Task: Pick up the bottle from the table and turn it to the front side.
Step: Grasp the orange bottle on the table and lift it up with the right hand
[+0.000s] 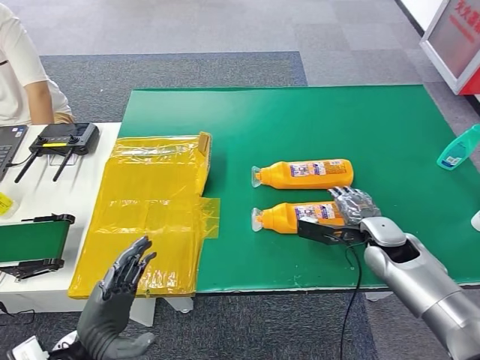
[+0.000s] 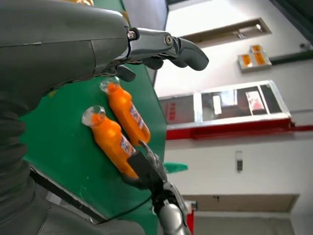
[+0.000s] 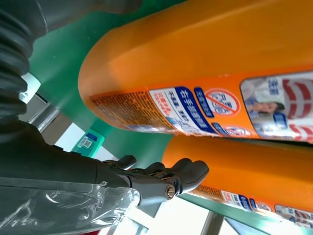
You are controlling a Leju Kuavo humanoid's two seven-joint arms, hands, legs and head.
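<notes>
Right robot hand (image 1: 352,206): at the base end of the near bottle (image 1: 297,217), fingers open around that end, not touching it.
Near bottle: flat on the green table (image 1: 340,127), long axis crosswise to the robot, cap toward its left, label up.
Far bottle (image 1: 305,173): parallel, just beyond.
Left robot hand (image 1: 116,296): released, fingers apart, well apart from both bottles.
Nearer arm: right.

The right hand (image 1: 354,206) hides the near orange bottle's (image 1: 294,217) base; its fingers (image 1: 342,196) are open, not gripping.
</notes>
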